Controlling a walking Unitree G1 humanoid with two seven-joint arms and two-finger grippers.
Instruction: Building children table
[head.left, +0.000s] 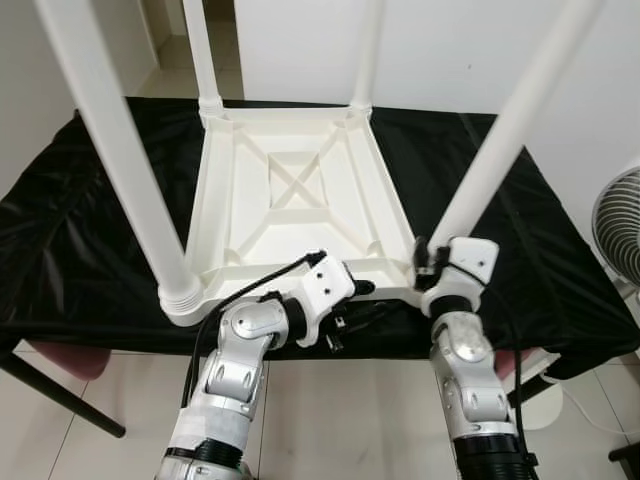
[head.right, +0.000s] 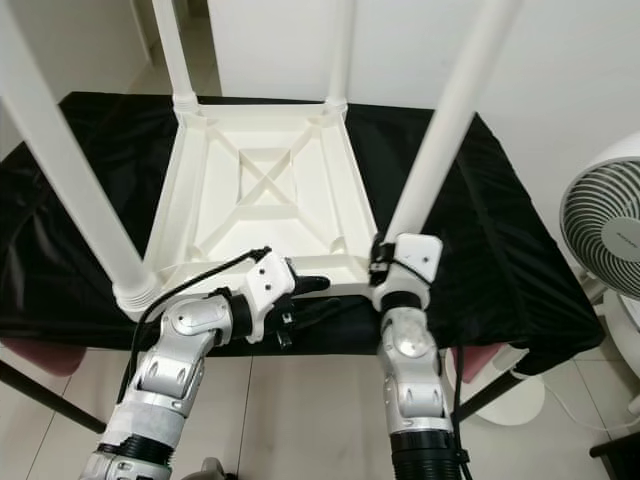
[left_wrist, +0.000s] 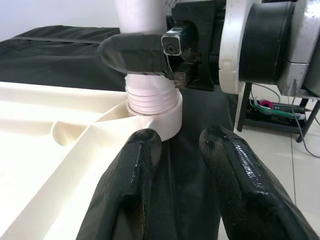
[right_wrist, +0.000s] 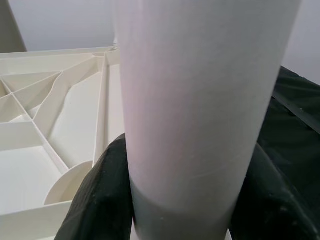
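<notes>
The white children's table (head.left: 300, 200) lies upside down on the black-draped surface (head.left: 90, 250), legs up. The right hand (head.left: 428, 262) is clamped round the leg (head.left: 495, 150) at 4 o'clock. The left hand (head.left: 352, 305), fingers (left_wrist: 125, 190) apart, hovers at the table's near edge, around 6 o'clock.

The left arm reaches forward and bends inward to the right at the wrist, placing the left gripper (head.left: 350, 305) low at the near centre with its two black fingers (left_wrist: 127, 190) parted and closed on nothing. The right arm rises near-vertically on the right, and the right gripper (head.right: 385, 262) is clamped, one finger (right_wrist: 100, 195) on each side of what it grips.
</notes>
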